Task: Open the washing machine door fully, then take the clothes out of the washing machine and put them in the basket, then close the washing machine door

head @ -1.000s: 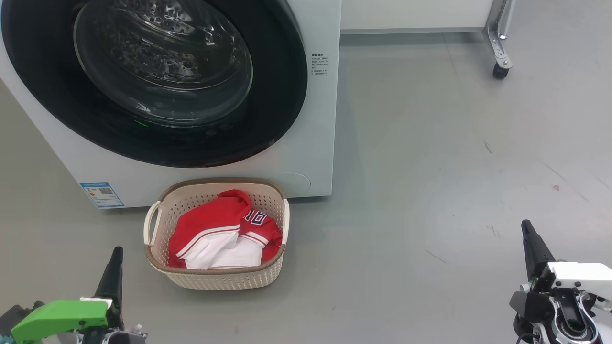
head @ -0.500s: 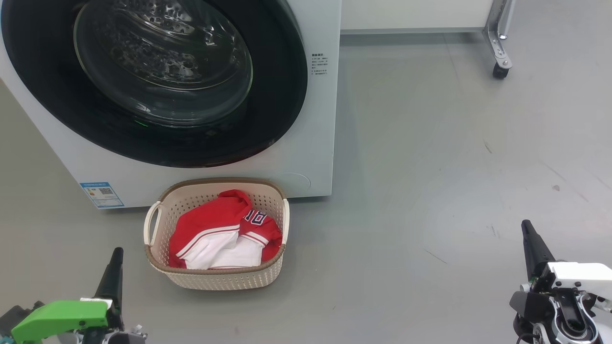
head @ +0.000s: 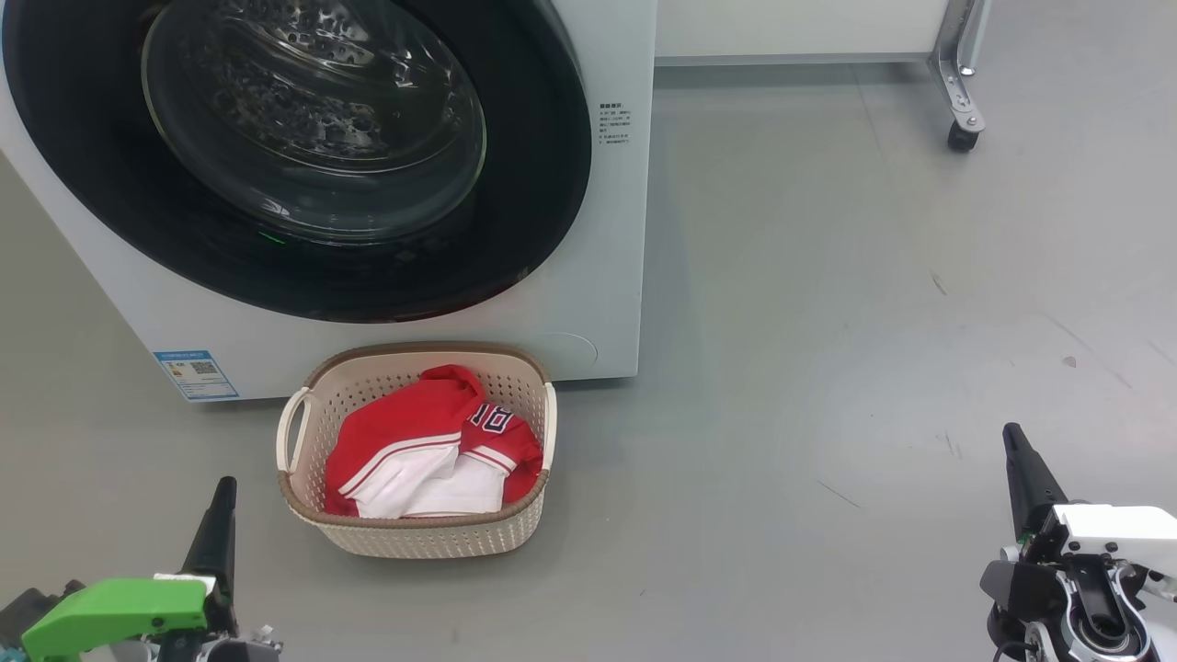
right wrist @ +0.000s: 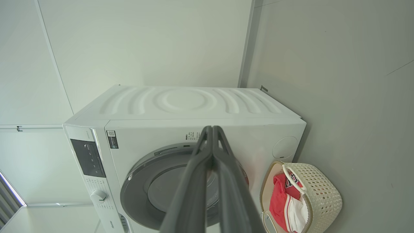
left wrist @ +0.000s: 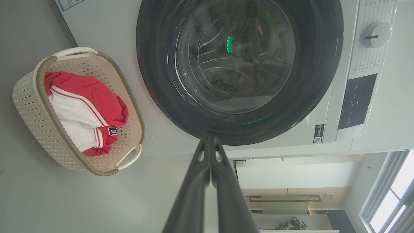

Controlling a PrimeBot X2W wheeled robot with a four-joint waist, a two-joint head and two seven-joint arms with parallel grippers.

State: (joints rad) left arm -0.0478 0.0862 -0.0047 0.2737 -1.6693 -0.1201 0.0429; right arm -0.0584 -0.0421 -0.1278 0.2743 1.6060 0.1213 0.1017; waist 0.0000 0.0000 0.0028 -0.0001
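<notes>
Left wrist view catches the dial (left wrist: 376, 34) beside the shut door (left wrist: 239, 64); head view, the blue sticker (head: 196, 373). Crumpled red-and-white jersey (head: 432, 450) lies in the basket (head: 414, 540) fronting the washer (head: 616, 230). Clenched, empty: left gripper (head: 223, 487), right gripper (head: 1013, 437).

Grey floor (head: 828, 276) (faintly scuffed), white wall (right wrist: 145, 42), castered metal leg (head: 954, 83), bright window (left wrist: 396, 204)

Left tool (head: 224, 485): bright green housing, long dark tapered fingers. Right tool (head: 1012, 434): white housing, black-and-silver joint.
</notes>
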